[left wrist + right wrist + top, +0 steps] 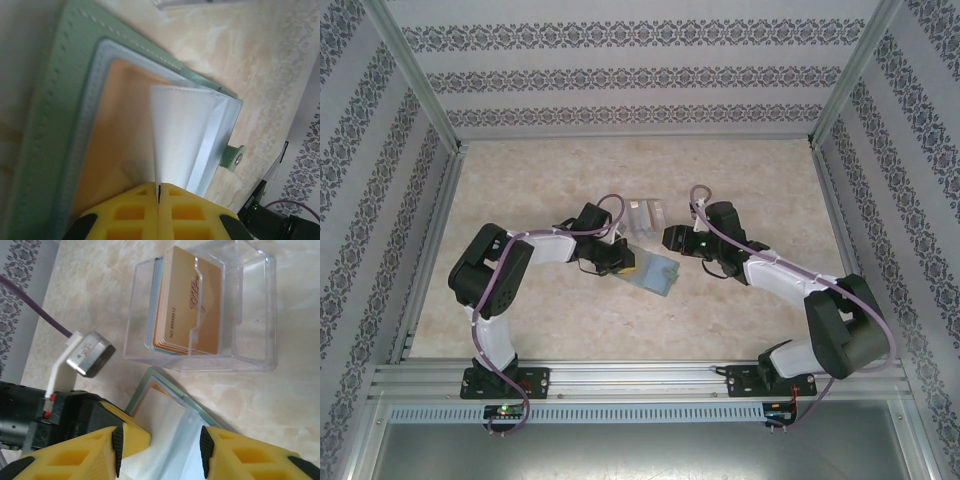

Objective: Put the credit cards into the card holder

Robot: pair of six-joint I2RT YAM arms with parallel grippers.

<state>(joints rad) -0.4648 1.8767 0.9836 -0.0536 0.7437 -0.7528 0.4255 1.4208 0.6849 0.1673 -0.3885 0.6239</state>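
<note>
Half open, right jaws hold nothing; left jaws clamp the wallet [45, 150] by its clear sleeve [180, 135].

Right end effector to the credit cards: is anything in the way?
Only their container. The credit cards stand inside a clear plastic box, its walls around them. The right end effector, open, hovers over the green wallet; between it and the box lies a strip of bare table.
</note>
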